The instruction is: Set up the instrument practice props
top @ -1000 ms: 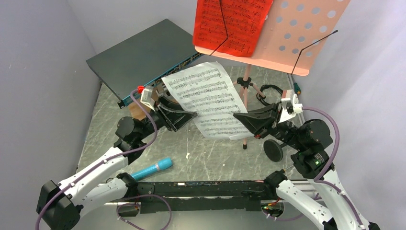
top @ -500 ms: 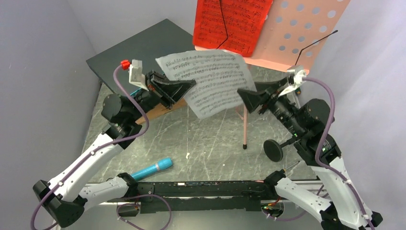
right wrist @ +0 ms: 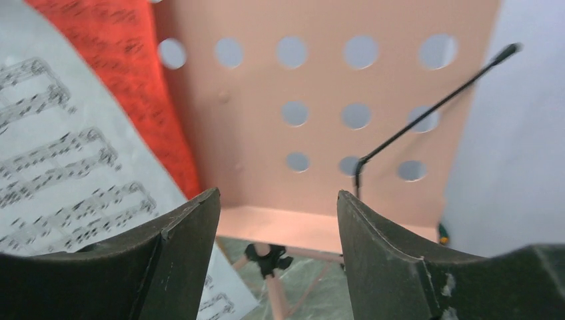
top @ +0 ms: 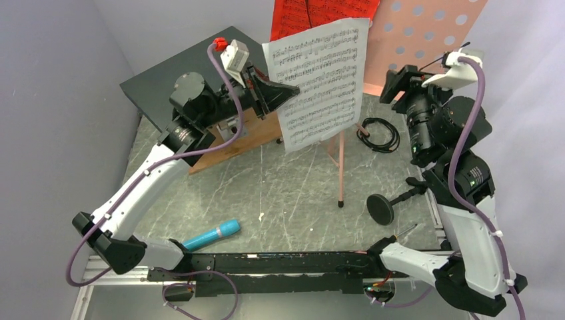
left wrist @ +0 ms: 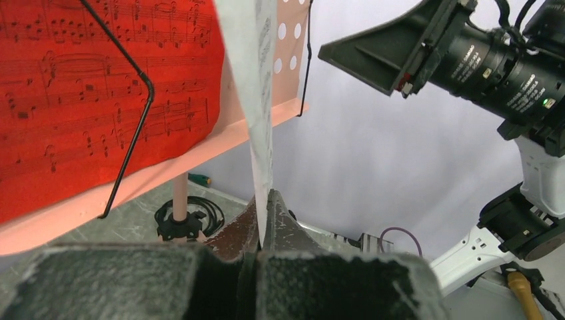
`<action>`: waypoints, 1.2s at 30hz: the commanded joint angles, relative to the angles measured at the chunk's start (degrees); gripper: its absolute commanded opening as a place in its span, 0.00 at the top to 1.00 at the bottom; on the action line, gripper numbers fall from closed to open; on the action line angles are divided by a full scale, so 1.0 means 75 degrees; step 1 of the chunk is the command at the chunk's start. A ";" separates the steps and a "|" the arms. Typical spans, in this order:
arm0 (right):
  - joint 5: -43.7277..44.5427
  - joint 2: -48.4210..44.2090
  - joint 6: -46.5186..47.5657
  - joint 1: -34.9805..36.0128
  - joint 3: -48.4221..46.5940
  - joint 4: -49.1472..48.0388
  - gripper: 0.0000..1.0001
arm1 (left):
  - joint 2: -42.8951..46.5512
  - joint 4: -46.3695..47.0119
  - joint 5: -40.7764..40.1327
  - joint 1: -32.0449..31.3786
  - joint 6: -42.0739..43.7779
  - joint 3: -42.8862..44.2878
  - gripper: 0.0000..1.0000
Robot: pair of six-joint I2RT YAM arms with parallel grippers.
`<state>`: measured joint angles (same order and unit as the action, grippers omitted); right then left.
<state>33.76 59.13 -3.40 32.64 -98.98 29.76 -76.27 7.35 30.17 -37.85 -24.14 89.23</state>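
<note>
The salmon-pink music stand (top: 426, 33) rises at the back, with a red sheet-music page (top: 320, 10) on its left half. My left gripper (top: 290, 93) is shut on the left edge of a white sheet-music page (top: 320, 80) and holds it upright in front of the red page. In the left wrist view the white page (left wrist: 256, 100) stands edge-on out of the pinched jaws (left wrist: 264, 200). My right gripper (top: 393, 83) is open and holds nothing, facing the stand's perforated panel (right wrist: 373, 87) beside its wire page holder (right wrist: 426, 113). The cyan-blue microphone (top: 212, 235) lies on the table. The black mic stand (top: 383, 208) lies near the right arm.
A dark grey network switch (top: 173, 80) lies at the back left, with a wooden board (top: 226, 143) in front of it. A coil of black cable (top: 380, 137) sits by the stand's tripod legs (top: 340, 173). Walls close in left and right.
The right gripper let go of the white page and rose to the right, in front of the stand. The left arm lifted the page up and back, turning it upright against the stand.
</note>
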 commanded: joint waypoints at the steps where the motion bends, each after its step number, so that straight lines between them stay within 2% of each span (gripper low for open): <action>1: 0.1394 0.0470 0.0383 -0.0155 -0.0788 0.0288 0.33 | -0.0298 -0.0366 0.0604 -0.0004 0.0254 0.0951 1.00; 5: 0.1857 0.1001 0.0330 -0.0645 -0.1393 0.0368 0.29 | -0.0584 -0.0598 0.0822 -0.0123 0.0408 0.1461 1.00; 12: 0.1346 0.1864 -0.0444 -0.1734 -0.2552 0.0974 0.31 | -0.1068 -0.1230 0.0734 -0.0558 0.1089 0.2418 1.00; 19: 0.1180 0.1757 -0.0924 -0.2086 -0.2135 0.0524 0.42 | -0.1849 -0.1879 0.0558 -0.0668 0.1770 0.3858 1.00; 28: 0.0572 0.1900 -0.1347 -0.2620 -0.1681 0.0251 0.49 | -0.2459 -0.2070 0.0031 -0.0657 0.2288 0.4915 1.00; 36: -0.0013 0.1550 -0.1448 -0.2772 -0.0900 -0.0569 0.67 | -0.2977 -0.1783 -0.0167 -0.0662 0.2182 0.5672 1.00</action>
<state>36.80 72.51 -13.63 12.36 -108.22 30.63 -97.27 -8.36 30.15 -42.72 -8.10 127.81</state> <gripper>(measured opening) 0.373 0.008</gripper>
